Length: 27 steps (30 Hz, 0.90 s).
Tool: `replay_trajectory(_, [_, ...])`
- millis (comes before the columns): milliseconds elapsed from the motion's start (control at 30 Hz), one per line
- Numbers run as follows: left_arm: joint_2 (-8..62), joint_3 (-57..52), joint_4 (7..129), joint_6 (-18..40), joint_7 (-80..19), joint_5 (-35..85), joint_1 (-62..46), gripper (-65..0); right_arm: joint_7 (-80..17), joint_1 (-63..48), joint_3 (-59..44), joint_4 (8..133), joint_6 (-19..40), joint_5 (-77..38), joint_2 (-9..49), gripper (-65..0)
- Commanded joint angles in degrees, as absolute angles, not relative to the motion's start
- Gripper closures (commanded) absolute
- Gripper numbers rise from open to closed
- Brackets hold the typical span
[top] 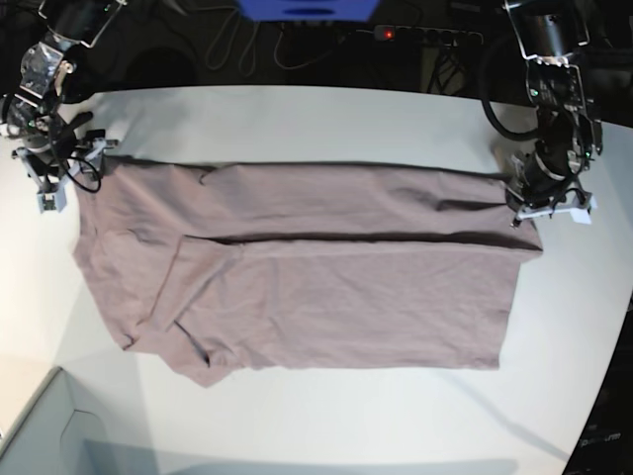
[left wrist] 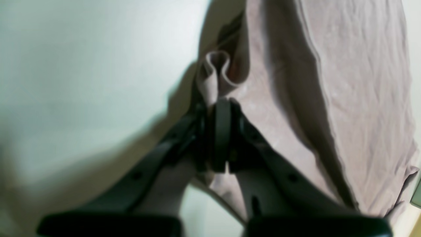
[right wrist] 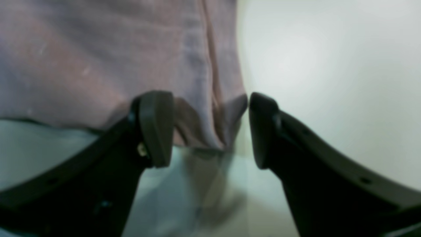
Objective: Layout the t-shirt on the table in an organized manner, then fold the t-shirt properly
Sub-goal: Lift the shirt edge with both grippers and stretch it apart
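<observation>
The dusty mauve t-shirt (top: 316, 277) lies spread wide across the white table (top: 297, 119), with a long fold line across its middle and a sleeve folded in at the lower left. My left gripper (top: 524, 198) is at the shirt's right end. In the left wrist view it (left wrist: 218, 105) is shut on a pinched ridge of the shirt (left wrist: 361, 82). My right gripper (top: 84, 158) is at the shirt's upper left corner. In the right wrist view it (right wrist: 210, 128) is open, with a corner of the shirt (right wrist: 98, 59) hanging between its fingers (right wrist: 158, 128).
A pale grey-green box corner (top: 40, 435) sits at the bottom left. A blue object (top: 307, 8), a power strip (top: 415, 35) and cables lie beyond the table's far edge. The table's edge curves down the right side (top: 618, 297).
</observation>
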<state>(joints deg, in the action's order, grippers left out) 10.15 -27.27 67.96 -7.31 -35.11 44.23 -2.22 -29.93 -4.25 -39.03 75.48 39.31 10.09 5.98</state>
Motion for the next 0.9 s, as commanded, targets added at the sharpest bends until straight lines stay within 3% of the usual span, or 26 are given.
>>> replay_trajectory(0, [10.9,-27.4,68.7,-7.4,-35.1,44.4,-2.0,-0.5,-29.7,-4.4,-39.1,76.1,40.0,10.0,6.6,-33.5])
replay_trajectory(100, [10.9,-27.1,68.9,-7.4,-35.1,44.4,-2.2,-0.1,-29.7,-5.4,-39.1,76.0,40.0,10.0,6.5,-22.3])
replay_trajectory(200, [11.2,-27.6,69.9,-7.4,-36.1,44.4,-3.3,-0.1,-29.7,-5.7,-39.3,76.4,40.0,9.9,6.5,0.0])
replay_trajectory(600, [12.3,-35.0,82.7,-7.4,-48.0,44.4,-0.2,-0.1,-30.3,-3.6,-42.1,98.1,40.0,9.9,5.0,0.0])
replay_trajectory(867, [9.9,-41.7,84.2,-7.4,-56.1,44.4,-1.8,-0.1,-30.4,-6.5,-45.9,101.9,40.0,9.7,1.5,0.0])
